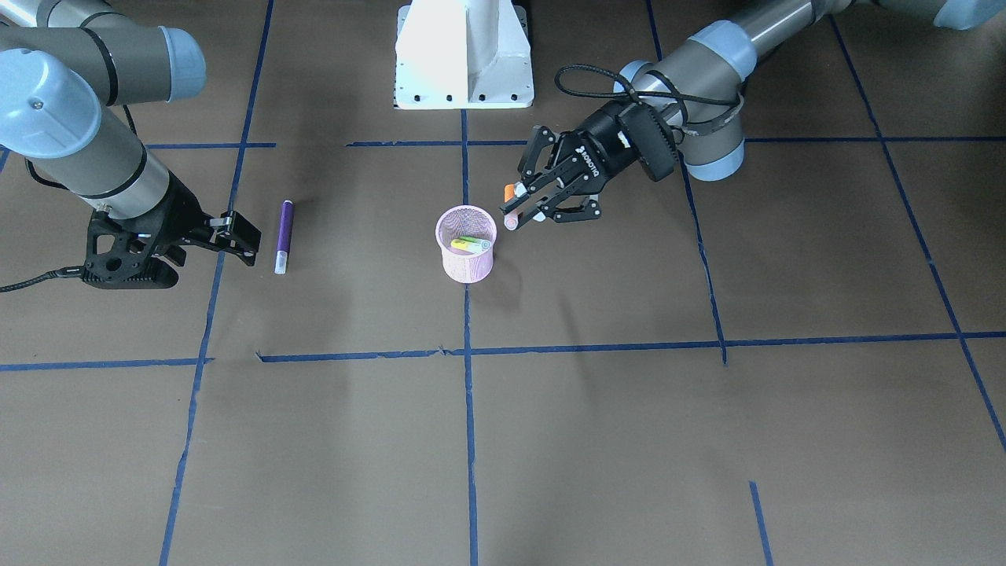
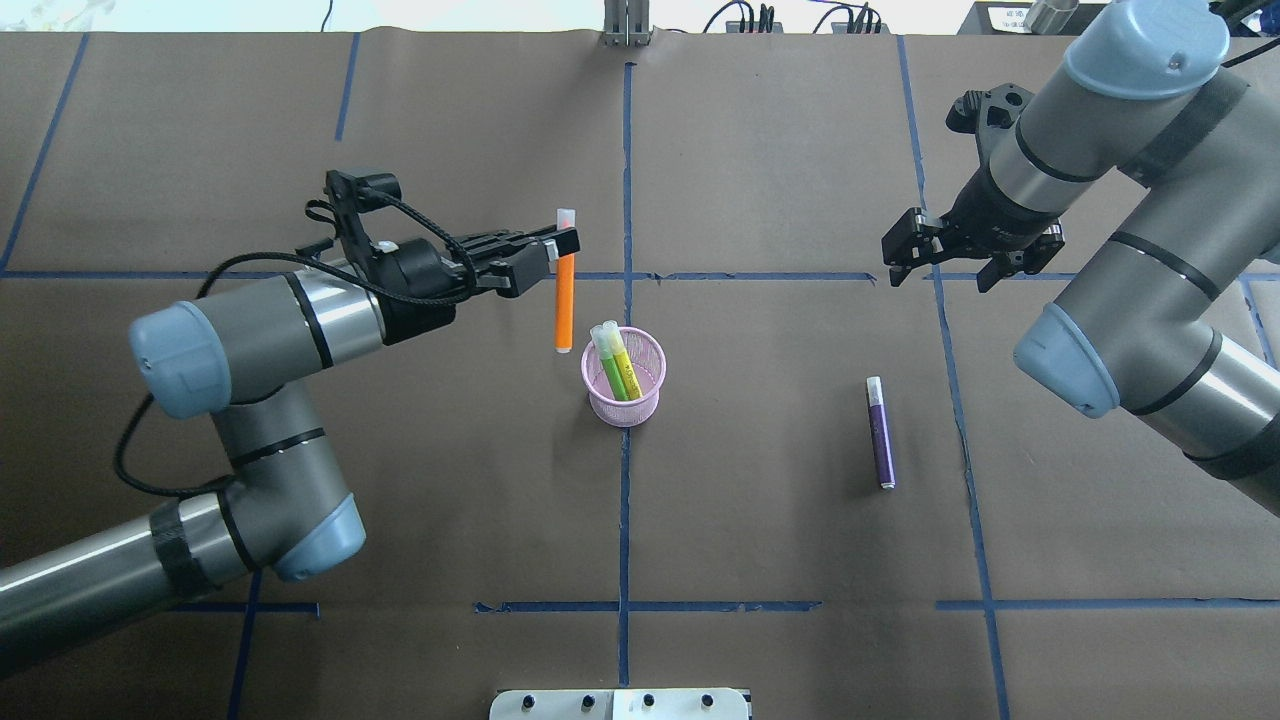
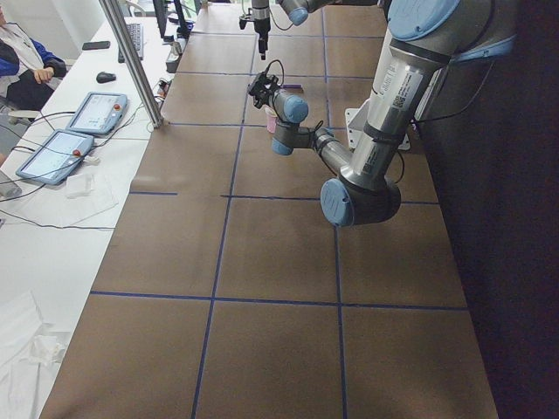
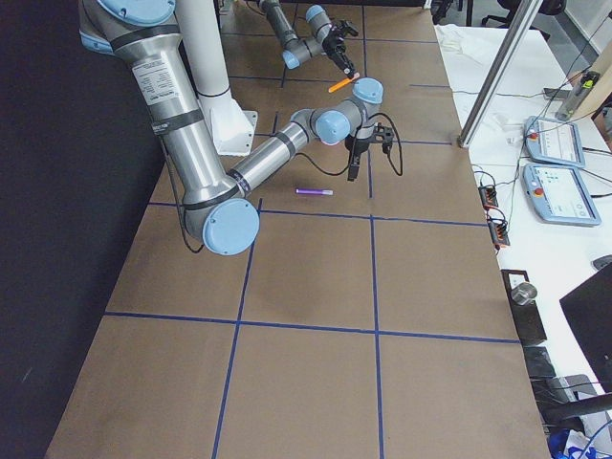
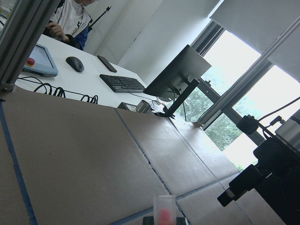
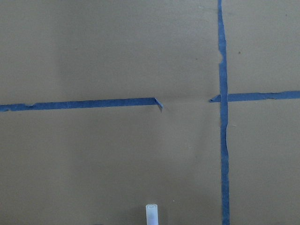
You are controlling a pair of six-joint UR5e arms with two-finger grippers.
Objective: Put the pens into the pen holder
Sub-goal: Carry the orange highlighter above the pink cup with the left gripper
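Observation:
The pink mesh pen holder point(image 2: 625, 412) point(image 1: 468, 269) stands upright at the table's middle. A bright green pen point(image 2: 617, 368) point(image 1: 471, 240) and a yellowish stick lean inside it. My left gripper point(image 2: 560, 243) point(image 1: 525, 206) is shut on the orange pen point(image 2: 564, 300) point(image 1: 509, 191) near its pale cap end. It holds the pen in the air just left of the holder. The purple pen point(image 2: 881, 435) point(image 1: 284, 233) lies flat on the table. My right gripper point(image 2: 943, 266) point(image 1: 206, 244) is open and empty, hovering beyond the purple pen and apart from it.
Blue tape lines point(image 2: 625, 520) cross the brown paper table. The robot's white base point(image 1: 464, 55) stands at the near edge. The right wrist view shows the purple pen's pale cap point(image 6: 151, 214) at its bottom edge. Desks with monitors and an operator lie past the far edge.

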